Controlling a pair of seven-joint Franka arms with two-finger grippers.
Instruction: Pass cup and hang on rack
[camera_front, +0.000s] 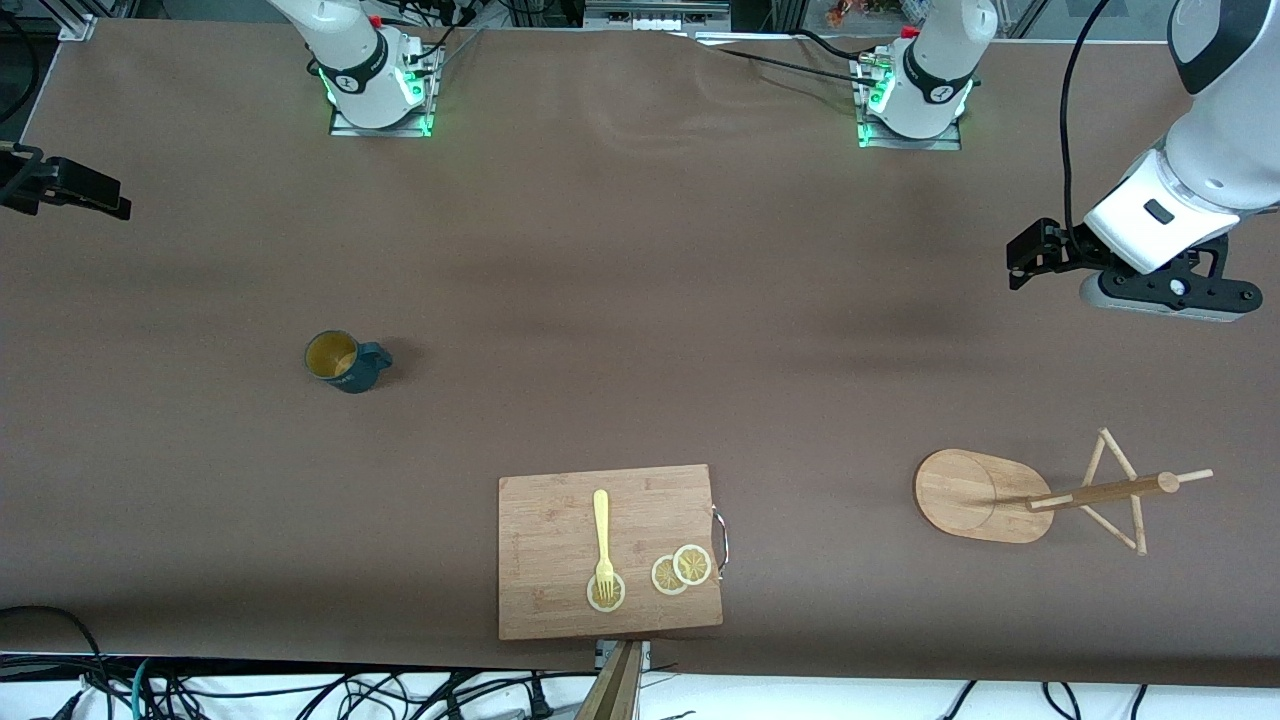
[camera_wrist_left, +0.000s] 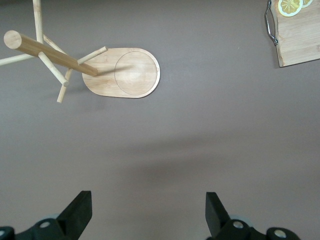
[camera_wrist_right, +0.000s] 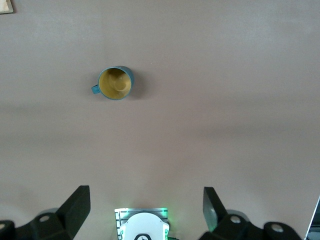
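Note:
The cup (camera_front: 345, 360) is a dark teal mug with a yellowish inside. It stands upright on the brown table toward the right arm's end, its handle pointing to the left arm's end. The right wrist view shows the cup (camera_wrist_right: 116, 83) well apart from my open, empty right gripper (camera_wrist_right: 146, 207). In the front view the right gripper (camera_front: 70, 188) hangs at the table's edge. The wooden rack (camera_front: 985, 495) stands on its oval base toward the left arm's end. My left gripper (camera_front: 1030, 258) hovers open and empty over bare table, with the rack (camera_wrist_left: 125, 72) ahead of it (camera_wrist_left: 148, 210).
A wooden cutting board (camera_front: 560, 580) lies near the table's front edge, nearer the front camera than the cup. On it are a yellow fork (camera_front: 602, 540) and lemon slices (camera_front: 682, 568). A corner of the board (camera_wrist_left: 300, 45) shows in the left wrist view. The right arm's base (camera_wrist_right: 142, 227) is visible below its gripper.

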